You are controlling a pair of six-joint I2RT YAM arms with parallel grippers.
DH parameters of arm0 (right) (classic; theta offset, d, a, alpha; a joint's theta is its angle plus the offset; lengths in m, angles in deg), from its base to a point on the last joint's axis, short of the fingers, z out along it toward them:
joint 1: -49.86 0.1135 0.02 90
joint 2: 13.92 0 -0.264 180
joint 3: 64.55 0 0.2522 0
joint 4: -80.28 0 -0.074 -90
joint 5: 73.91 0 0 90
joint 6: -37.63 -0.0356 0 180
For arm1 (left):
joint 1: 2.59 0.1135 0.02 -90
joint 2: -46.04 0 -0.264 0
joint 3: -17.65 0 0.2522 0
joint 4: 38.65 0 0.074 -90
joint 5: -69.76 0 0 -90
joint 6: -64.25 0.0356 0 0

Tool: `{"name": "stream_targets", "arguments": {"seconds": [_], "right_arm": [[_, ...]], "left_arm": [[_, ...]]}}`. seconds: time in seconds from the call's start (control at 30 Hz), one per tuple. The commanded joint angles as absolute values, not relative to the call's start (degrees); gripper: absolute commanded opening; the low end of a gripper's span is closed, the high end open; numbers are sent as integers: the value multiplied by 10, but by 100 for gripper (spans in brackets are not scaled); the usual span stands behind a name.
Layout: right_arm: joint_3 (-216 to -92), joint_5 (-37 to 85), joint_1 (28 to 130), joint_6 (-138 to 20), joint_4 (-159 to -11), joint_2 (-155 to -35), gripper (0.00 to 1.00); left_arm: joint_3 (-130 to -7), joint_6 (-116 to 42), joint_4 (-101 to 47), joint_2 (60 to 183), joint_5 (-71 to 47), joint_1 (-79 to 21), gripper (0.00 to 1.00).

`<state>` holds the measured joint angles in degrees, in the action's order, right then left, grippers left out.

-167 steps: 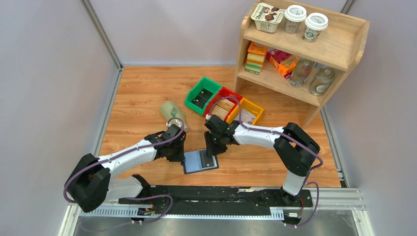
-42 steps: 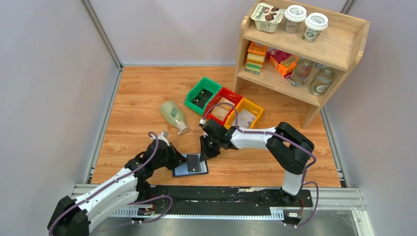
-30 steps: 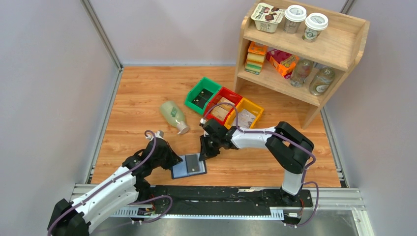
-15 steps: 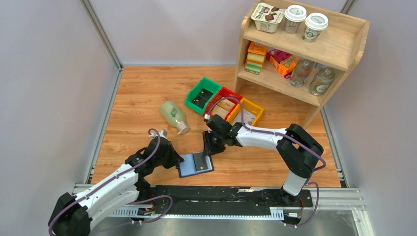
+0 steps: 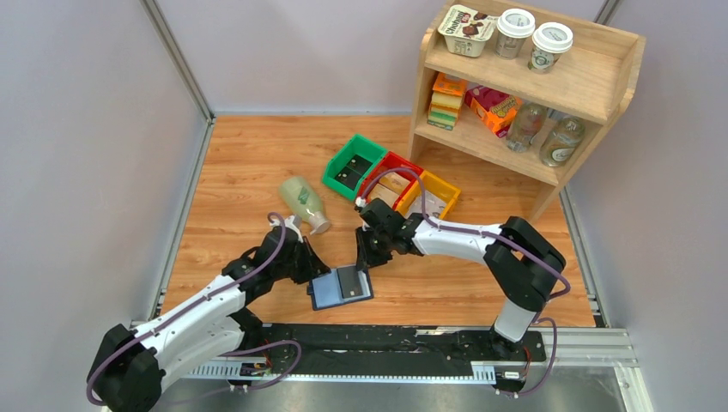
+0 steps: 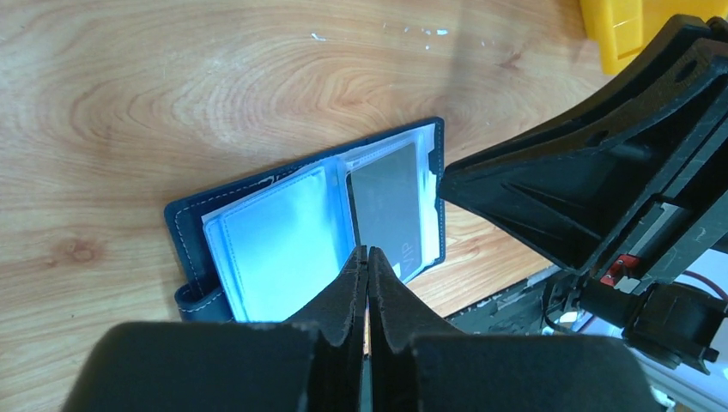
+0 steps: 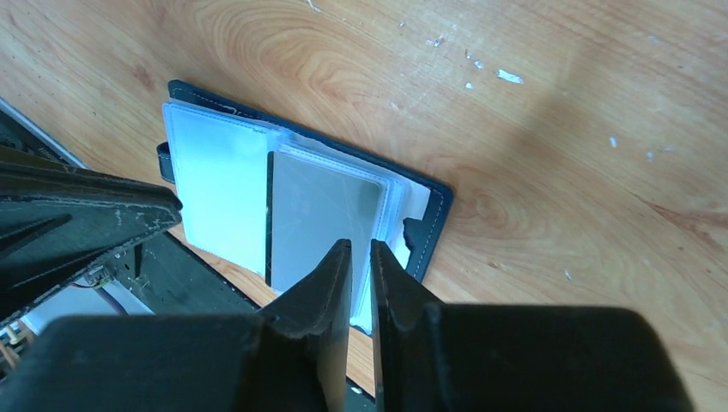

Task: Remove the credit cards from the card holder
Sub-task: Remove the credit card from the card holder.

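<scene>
Three bins [image 5: 336, 169], one card holder [image 5: 324, 293].

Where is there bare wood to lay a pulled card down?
Widest bare wood: far left, between the lying bottle, the back wall and the left wall. A second patch sits right of the card holder, between the right arm and the near edge. Crowded: around the holder, where the left gripper and right gripper meet, and by the bins.

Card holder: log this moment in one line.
card holder: open flat | grey card: inside holder | left claw: shut, above holder | right claw: slightly open, closing, at card
</scene>
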<state>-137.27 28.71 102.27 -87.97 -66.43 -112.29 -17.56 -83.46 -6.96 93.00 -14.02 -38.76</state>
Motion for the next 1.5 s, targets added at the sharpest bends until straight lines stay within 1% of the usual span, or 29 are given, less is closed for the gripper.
{"name": "stream_targets", "arguments": {"seconds": [0.0,0.1,0.17,0.23,0.27,0.3,0.43,0.5,0.6,0.73,0.9,0.97,1.0,1.03,1.07,1.27,1.37,1.47], "right_arm": [[-1358,316,1022,-890,-713,-1150,15],[-1345,317,1022,-890,-718,-1166,14],[-1337,314,1022,-890,-720,-1173,12],[-1327,310,1022,-892,-721,-1179,10],[-1323,310,1022,-893,-722,-1181,10],[-1317,310,1022,-894,-725,-1182,10],[-1306,309,1022,-897,-729,-1183,8],[-1303,307,1022,-898,-730,-1183,8],[-1298,309,1022,-901,-734,-1184,8],[-1289,312,1022,-904,-742,-1183,7],[-1279,313,1022,-909,-751,-1180,7],[-1275,313,1022,-912,-756,-1179,7],[-1274,313,1022,-913,-758,-1179,7],[-1271,313,1022,-914,-760,-1179,7],[-1270,313,1022,-915,-763,-1179,7],[-1260,316,1021,-925,-777,-1184,7],[-1261,317,1021,-927,-778,-1185,7],[-1263,318,1021,-928,-779,-1188,7]], "left_arm": [[-191,-823,-100,954,-112,-386,6],[-188,-824,-106,961,-107,-386,9],[-183,-829,-116,965,-102,-386,15],[-176,-837,-126,968,-97,-386,29],[-174,-838,-130,969,-96,-386,32],[-172,-841,-135,969,-94,-386,38],[-164,-852,-140,977,-93,-386,52],[-156,-862,-154,986,-88,-386,54],[-141,-874,-179,1008,-70,-386,54],[-131,-882,-215,1045,-49,-386,51],[-116,-903,-271,1066,-19,-387,42],[-110,-915,-284,1052,-20,-388,37],[-107,-923,-288,1036,-23,-388,32],[-103,-926,-288,1023,-32,-388,30],[-99,-936,-287,996,-38,-388,26],[-84,-958,-266,901,-70,-388,13],[-77,-962,-273,890,-71,-388,12],[-77,-960,-289,911,-54,-388,12]]}}
